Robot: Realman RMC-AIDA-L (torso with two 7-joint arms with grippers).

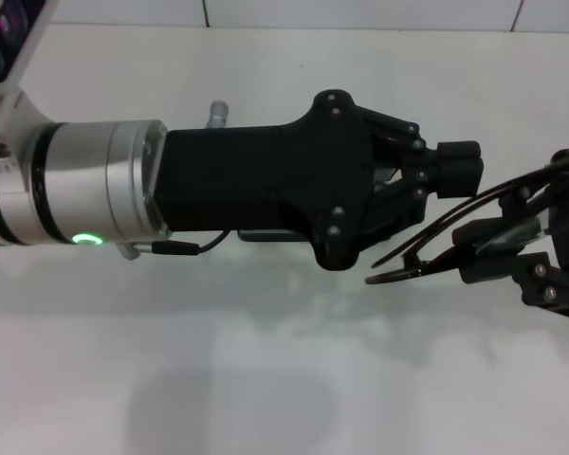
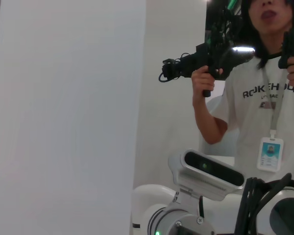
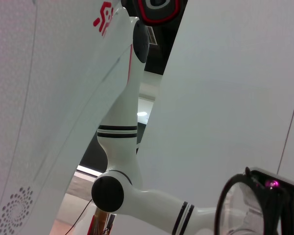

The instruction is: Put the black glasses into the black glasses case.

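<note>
Holding the black glasses (image 1: 455, 227) aloft above the white table (image 1: 266, 379), the right gripper (image 1: 512, 248) pinches the frame from the right edge of the head view, its fingers pressed onto the thin black rims and temples. The left gripper (image 1: 450, 169) reaches across from the left, its tips just beside the frame; whether those fingers are spread or pressed together cannot be told here. In the right wrist view, 1 round lens (image 3: 235, 210) shows close up. The black glasses case is mostly hidden; only a dark sliver (image 1: 266, 235) under the left arm may be it, so whether it lies open or what it contains cannot be told. The likely risk is the slim frame twisting or slipping if both grippers pull at once, or a blind drop missing the hidden case.
</note>
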